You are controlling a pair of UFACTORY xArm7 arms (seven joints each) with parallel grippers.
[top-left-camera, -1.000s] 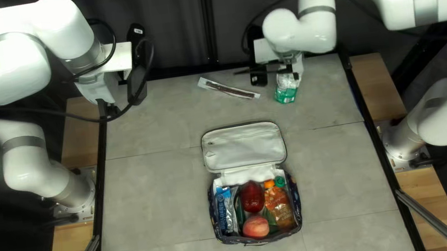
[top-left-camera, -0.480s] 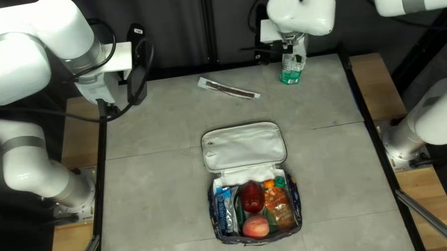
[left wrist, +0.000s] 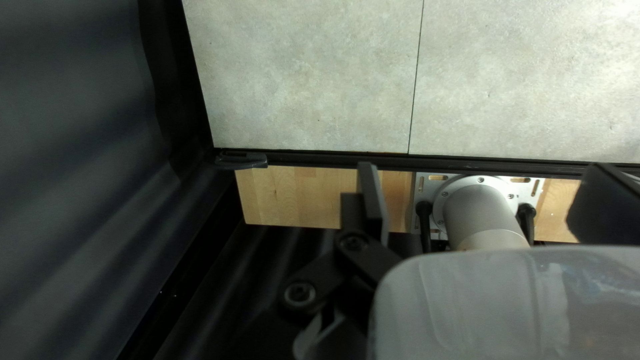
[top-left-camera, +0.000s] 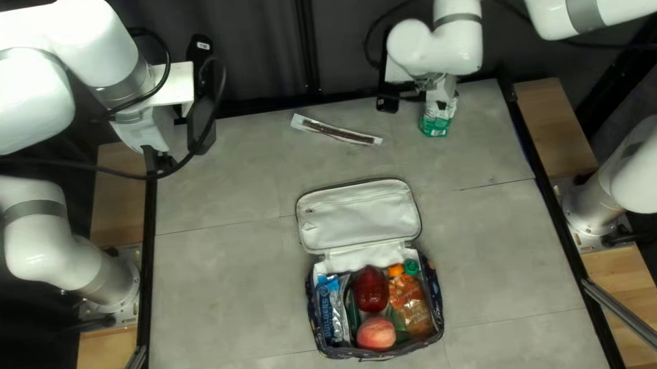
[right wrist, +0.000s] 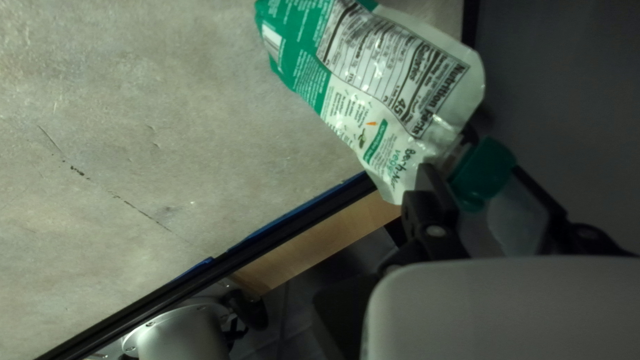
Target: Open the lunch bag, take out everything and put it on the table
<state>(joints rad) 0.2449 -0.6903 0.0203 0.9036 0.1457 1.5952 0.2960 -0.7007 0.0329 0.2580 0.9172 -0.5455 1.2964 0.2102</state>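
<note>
Grey table (top-left-camera: 238, 274), open lunch bag (top-left-camera: 358, 212) at 6 o'clock w/ food left inside; green pouch (right wrist: 370, 85) at 1 o'clock nr far edge, pinched at cap by right gripper (right wrist: 475, 185), could topple or slip off on release; left gripper (left wrist: 485, 200) wide, empty.

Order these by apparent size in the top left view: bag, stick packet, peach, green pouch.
1. bag
2. stick packet, long but thin
3. peach and green pouch look alike; the pouch is farther and partly hidden.
</note>
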